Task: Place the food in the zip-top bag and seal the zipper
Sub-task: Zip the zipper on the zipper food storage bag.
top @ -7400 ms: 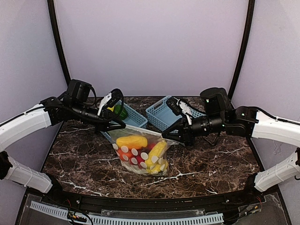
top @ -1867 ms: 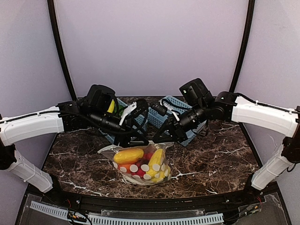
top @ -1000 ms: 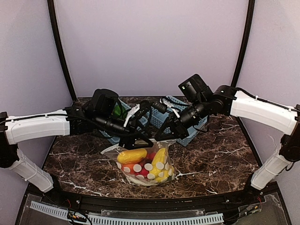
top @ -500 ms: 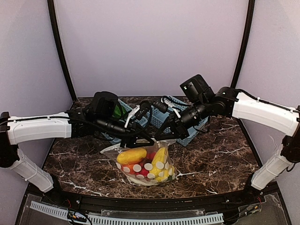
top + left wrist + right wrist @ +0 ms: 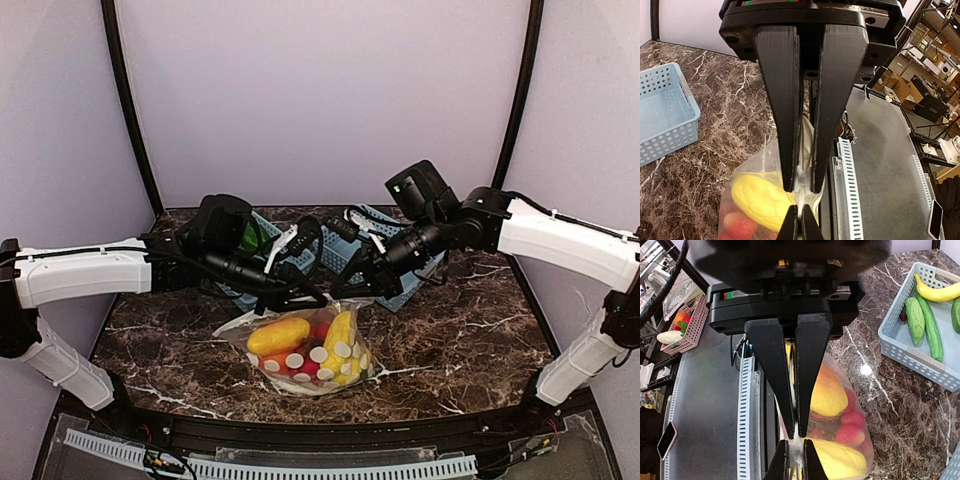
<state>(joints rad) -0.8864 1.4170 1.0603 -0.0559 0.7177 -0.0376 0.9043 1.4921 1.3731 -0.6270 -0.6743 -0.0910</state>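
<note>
The left gripper has closed in along the mouth to meet the right gripper near the mouth's right end, and the clear polka-dotted zip-top bag (image 5: 305, 350) has settled lower on the dark marble table (image 5: 470, 340). Left gripper (image 5: 800, 187) and right gripper (image 5: 796, 432) each pinch nearly shut on the thin clear zipper strip (image 5: 802, 176), tips almost touching. Yellow, red and orange toy food (image 5: 827, 390) lies inside the bag. Whether the strip is sealed throughout cannot be told. Fingertips could collide, or a tug could slip the film free and spill food through an unsealed gap. Light-blue lattice baskets (image 5: 670, 142) crowd just behind the bag. Open marble lies either side of it, and the table edge is near in front.
</note>
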